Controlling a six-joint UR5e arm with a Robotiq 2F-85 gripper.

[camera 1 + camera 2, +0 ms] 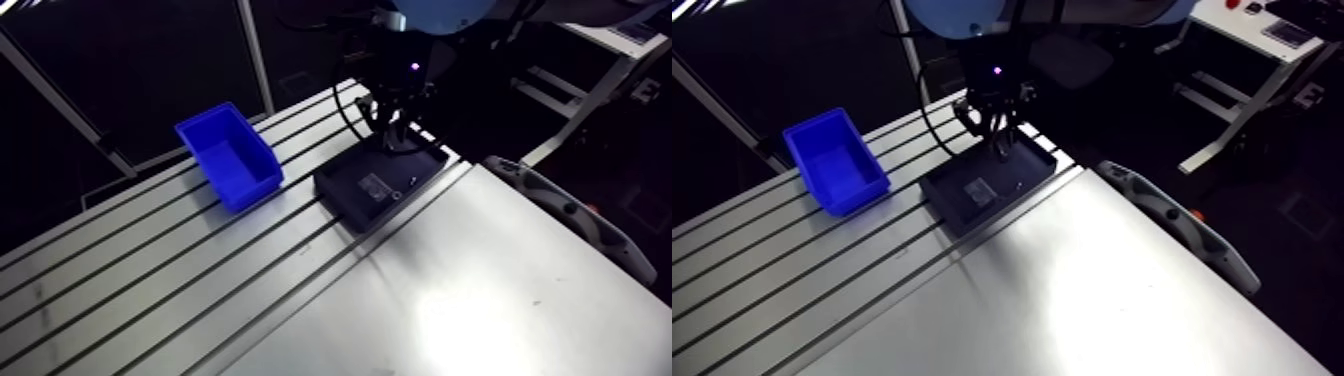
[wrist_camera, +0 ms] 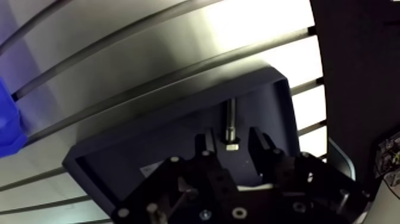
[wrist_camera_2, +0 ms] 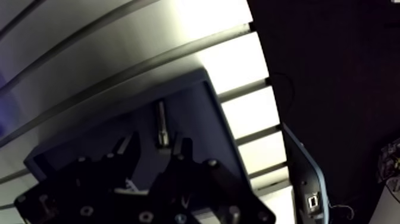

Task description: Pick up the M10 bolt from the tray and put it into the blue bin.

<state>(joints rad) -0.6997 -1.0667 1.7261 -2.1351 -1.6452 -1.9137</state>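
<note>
Lying in the tray [image 2: 149, 156] is a silvery hex-headed bolt [image 2: 230, 125].

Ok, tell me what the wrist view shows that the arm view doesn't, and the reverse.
Only the wrist view: the M10 bolt lying flat in the tray, its hex head between the fingers of the open claw, which do not touch it. Only the arm view: the whole blue bin, standing on the table apart from the tray; the wrist view catches just a blue sliver of it. Both: the dark tray, the slotted table and the claw low over the tray.
</note>
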